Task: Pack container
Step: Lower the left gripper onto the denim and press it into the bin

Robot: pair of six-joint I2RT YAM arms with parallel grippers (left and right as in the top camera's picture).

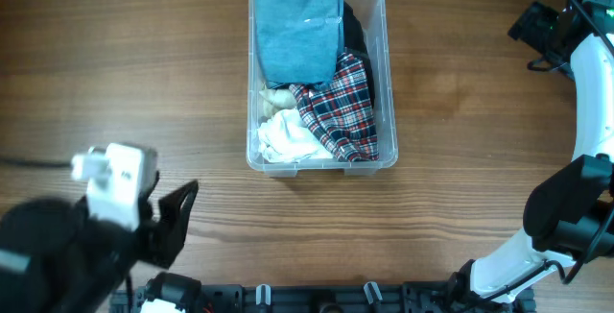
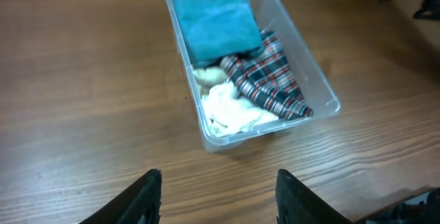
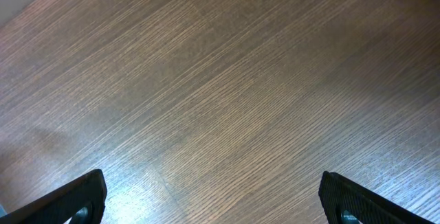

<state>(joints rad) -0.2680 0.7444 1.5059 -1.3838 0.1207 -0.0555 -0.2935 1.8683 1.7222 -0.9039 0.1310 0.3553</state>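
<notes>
The clear plastic container (image 1: 389, 83) stands at the table's far middle. Inside lie a folded blue cloth (image 1: 299, 25), a red and navy plaid cloth (image 1: 343, 107), a white cloth (image 1: 286, 138) and something dark (image 1: 354, 31) behind the plaid. The blue cloth overhangs the far rim. My left gripper (image 1: 173, 222) hovers near the front left, well short of the container (image 2: 323, 92), open with nothing between its fingers (image 2: 152, 189). From the left wrist I see the blue cloth (image 2: 213, 18), plaid (image 2: 271, 76) and white cloth (image 2: 230, 107). My right gripper (image 3: 212, 183) is open over bare wood, far right of the container.
The right arm (image 1: 587, 111) runs along the table's right edge, with its dark gripper end (image 1: 533, 27) at the far right. A black rail (image 1: 317, 299) lines the front edge. Bare wooden tabletop (image 1: 115, 63) surrounds the container.
</notes>
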